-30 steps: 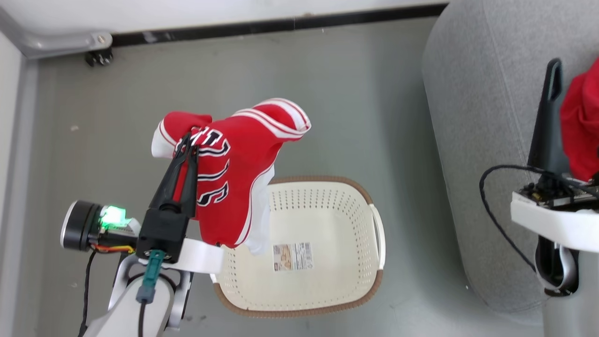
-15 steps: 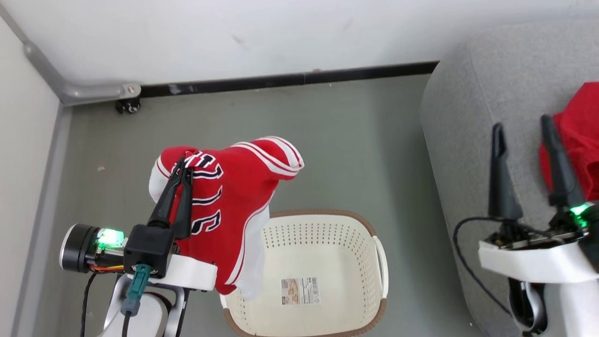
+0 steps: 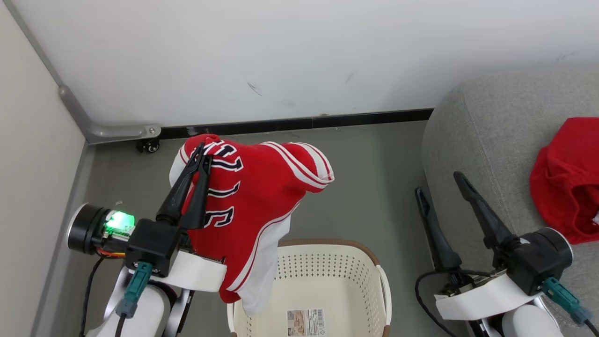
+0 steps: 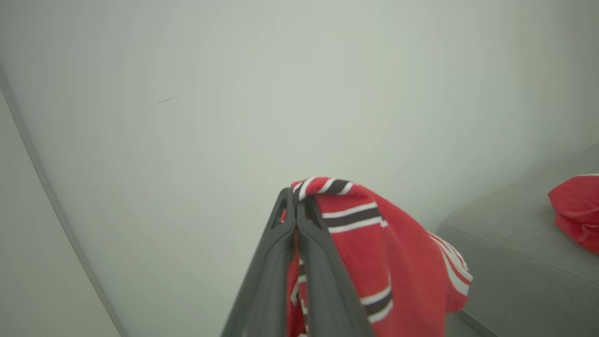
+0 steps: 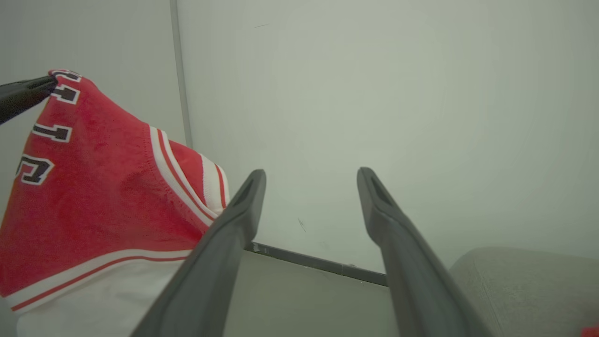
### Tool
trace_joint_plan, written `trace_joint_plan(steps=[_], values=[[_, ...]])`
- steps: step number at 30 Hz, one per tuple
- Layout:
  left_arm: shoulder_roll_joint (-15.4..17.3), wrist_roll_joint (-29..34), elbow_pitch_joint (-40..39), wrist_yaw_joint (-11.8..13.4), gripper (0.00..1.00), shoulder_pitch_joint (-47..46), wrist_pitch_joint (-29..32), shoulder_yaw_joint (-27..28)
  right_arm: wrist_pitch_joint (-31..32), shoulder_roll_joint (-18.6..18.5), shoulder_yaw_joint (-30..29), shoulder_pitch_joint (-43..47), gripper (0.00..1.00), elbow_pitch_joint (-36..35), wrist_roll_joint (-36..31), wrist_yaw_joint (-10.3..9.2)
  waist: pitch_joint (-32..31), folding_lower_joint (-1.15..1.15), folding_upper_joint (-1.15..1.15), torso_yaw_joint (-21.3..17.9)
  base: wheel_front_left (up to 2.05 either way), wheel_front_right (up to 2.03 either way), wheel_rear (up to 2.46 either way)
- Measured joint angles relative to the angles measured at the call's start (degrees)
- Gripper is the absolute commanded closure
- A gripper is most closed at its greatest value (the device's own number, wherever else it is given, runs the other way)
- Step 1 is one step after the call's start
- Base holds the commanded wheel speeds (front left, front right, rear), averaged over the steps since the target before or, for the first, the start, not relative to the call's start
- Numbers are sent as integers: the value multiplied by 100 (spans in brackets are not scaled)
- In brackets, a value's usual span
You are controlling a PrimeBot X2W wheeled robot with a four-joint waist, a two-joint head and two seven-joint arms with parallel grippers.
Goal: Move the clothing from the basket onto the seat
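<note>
We had our left gripper (image 3: pixel 203 150) clamped shut on the jersey (image 3: pixel 262 192) at its lettered edge. The cloth hung from the fingertips, its long axis drooping back toward the wrist and its white hem over the left rim of the basket (image 3: pixel 323 244). The seat (image 3: pixel 491 140) lay well off to that gripper's right, beyond our right gripper (image 3: pixel 437 183), whose fingers stood wide apart and empty beside the seat's edge. The shorts (image 3: pixel 564 187) lay on the seat. We judged the carry must sweep rightward, though the right arm was nearer.
</note>
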Motion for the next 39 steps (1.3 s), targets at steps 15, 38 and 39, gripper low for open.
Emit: trace_joint_plan(steps=[15, 38, 39], values=[[-73, -223, -304, -552, 100, -283, -15, -49, 659, -966, 1055, 33, 0, 131, 670, 0, -454, 0, 0, 14, 0, 0, 0], [-316, -248, -379, -1035, 100, -524, -15, -372, 1452, -2239, 3007, -1073, 0, 9, 1473, 1, -470, 0, 0, 82, 0, 0, 0], [-338, -247, -378, -1048, 100, -525, -15, -388, 1464, -2283, 3121, -1171, 0, 11, 1469, 1, -464, 0, 0, 89, 0, 0, 0]])
